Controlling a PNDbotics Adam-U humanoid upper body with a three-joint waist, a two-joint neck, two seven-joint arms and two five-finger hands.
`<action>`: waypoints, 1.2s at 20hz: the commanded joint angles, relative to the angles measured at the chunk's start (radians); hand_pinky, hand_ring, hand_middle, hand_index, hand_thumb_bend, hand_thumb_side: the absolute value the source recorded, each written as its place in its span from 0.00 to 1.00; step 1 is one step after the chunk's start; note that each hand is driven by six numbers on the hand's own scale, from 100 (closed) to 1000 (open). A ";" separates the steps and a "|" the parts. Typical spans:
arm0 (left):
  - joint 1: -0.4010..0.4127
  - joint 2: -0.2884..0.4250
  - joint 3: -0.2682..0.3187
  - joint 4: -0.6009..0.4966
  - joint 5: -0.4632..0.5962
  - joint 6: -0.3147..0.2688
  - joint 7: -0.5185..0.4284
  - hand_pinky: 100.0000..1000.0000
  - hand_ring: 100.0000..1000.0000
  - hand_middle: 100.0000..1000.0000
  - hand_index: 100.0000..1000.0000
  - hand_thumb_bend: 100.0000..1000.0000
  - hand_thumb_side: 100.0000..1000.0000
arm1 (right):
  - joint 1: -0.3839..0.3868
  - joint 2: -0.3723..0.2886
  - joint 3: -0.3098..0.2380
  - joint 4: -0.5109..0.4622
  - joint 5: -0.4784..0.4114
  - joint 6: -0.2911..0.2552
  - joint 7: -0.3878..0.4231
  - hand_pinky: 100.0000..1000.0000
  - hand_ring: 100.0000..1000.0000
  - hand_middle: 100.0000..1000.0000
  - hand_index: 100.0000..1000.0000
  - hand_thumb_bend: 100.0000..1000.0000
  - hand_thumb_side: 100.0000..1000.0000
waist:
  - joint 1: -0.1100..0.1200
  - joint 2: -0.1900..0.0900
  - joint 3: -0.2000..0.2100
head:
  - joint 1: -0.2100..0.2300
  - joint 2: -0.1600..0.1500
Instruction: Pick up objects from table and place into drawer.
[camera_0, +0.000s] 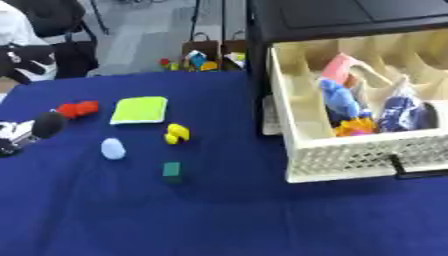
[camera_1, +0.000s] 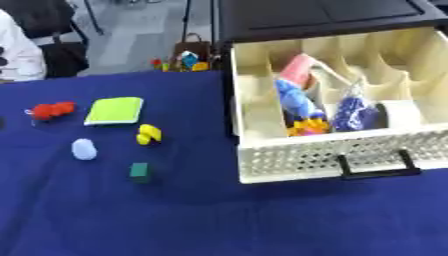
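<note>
Still loose on the blue worktop (camera_0: 105, 215): yellow toy (camera_0: 177, 133), green block (camera_0: 171, 170), pale blue lump (camera_0: 113, 148), lime pad (camera_0: 140, 109), red toy (camera_0: 77, 109). Cream drawer (camera_1: 324, 157) stands pulled open, ready, already part-filled. Left hand (camera_0: 26, 132) at the left edge; fingers' state unclear. Right hand unseen.

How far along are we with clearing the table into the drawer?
Partly done: the open drawer already holds several items, pink, blue and orange. Nothing is in hand; the left hand sits at the table's left edge. Still out: red toy, green pad, yellow toy, pale blue piece, green block.
</note>
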 joint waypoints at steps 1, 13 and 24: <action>-0.036 0.080 -0.003 -0.013 -0.017 0.045 -0.092 0.62 0.71 0.71 0.90 0.80 0.97 | -0.009 -0.028 0.005 -0.010 -0.006 -0.019 -0.008 0.60 0.64 0.62 0.77 0.00 1.00 | -0.001 -0.022 -0.003 | 0.009 0.003; -0.169 0.133 -0.100 0.179 -0.009 0.067 -0.298 0.60 0.68 0.66 0.87 0.65 0.63 | -0.011 -0.032 0.016 -0.010 -0.020 -0.028 0.007 0.60 0.64 0.61 0.77 0.00 1.00 | 0.001 -0.018 -0.028 | 0.041 -0.018; -0.222 0.131 -0.185 0.327 -0.057 0.057 -0.373 0.60 0.65 0.65 0.92 0.22 0.52 | -0.013 -0.033 0.020 -0.010 -0.027 -0.031 0.013 0.60 0.64 0.61 0.77 0.00 1.00 | 0.005 -0.003 -0.042 | 0.058 -0.029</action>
